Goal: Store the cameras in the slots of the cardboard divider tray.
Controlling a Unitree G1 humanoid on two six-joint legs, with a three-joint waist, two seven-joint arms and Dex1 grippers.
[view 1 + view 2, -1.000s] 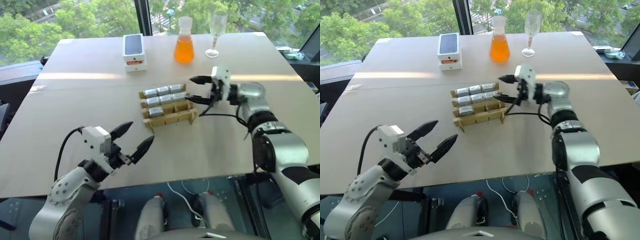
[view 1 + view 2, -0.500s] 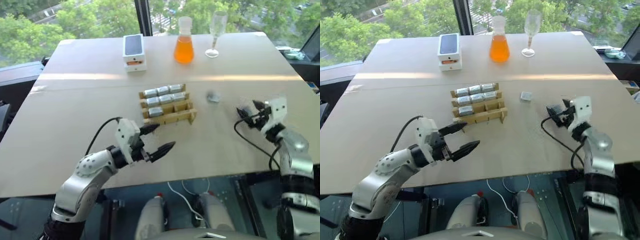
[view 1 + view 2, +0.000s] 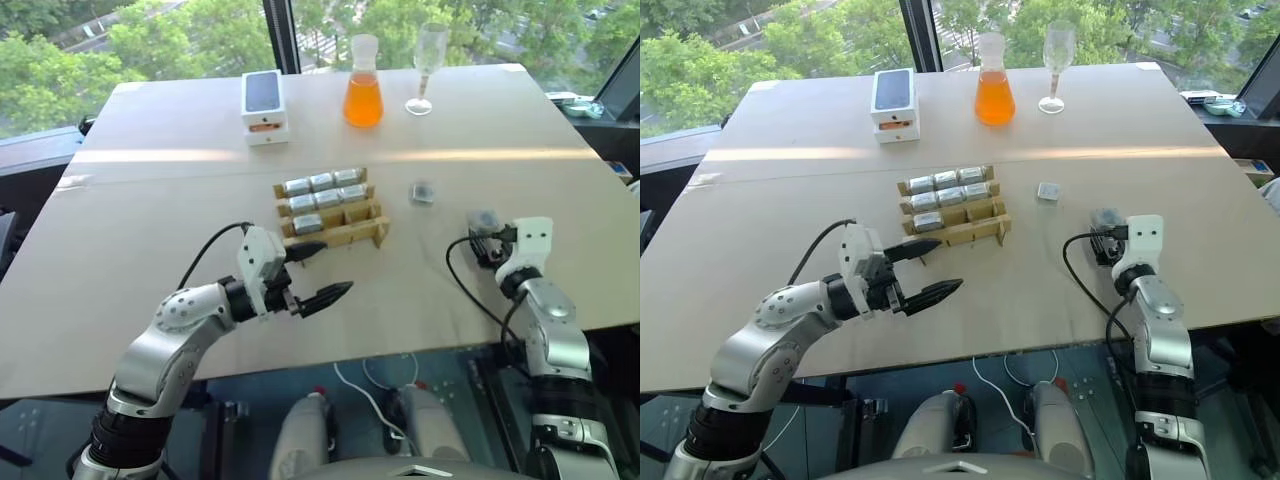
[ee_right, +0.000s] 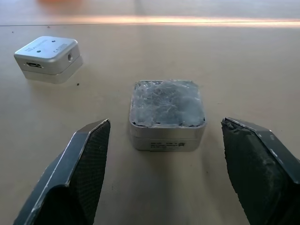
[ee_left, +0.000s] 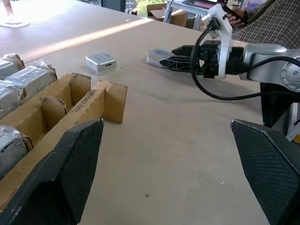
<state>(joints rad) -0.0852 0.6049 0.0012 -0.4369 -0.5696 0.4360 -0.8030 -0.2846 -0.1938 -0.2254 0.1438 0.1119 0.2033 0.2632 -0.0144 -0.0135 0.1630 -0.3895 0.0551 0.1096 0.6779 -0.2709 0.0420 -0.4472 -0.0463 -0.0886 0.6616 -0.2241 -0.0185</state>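
- Head camera, both eyes: a pale wooden table (image 3: 150, 230) stands before a window. Near its middle sits the cardboard divider tray (image 3: 350, 232), with seven silver cameras (image 3: 322, 182) in its slots: three in the far row, three in the middle row, and one at the left end of the near row. The near row's other two slots are empty.
- Two more cameras lie loose on the table to the right of the tray: a bare camera (image 3: 423, 192) near the tray, and a film-covered camera (image 3: 482, 219) closer to the robot's right side.
- The left gripper (image 3: 316, 274) hovers just in front of the tray's near edge, its two black fingers spread wide with nothing between them.
- The right gripper (image 3: 478, 242) lies low over the table, just in front of the film-covered camera and pointing at it.
- At the far edge stand a white phone box (image 3: 264, 105), a flask of orange liquid (image 3: 364, 82) and a glass (image 3: 427, 66).
- Left wrist camera: the left gripper's fingers (image 5: 75, 168) stand far apart around bare table. The tray's corner and its empty slots are beside one finger. Beyond lie the two loose cameras and the right gripper.
- Right wrist camera: the right gripper's fingers (image 4: 84, 173) are open, one on each side of the film-covered camera, not touching it. The bare camera lies farther off.
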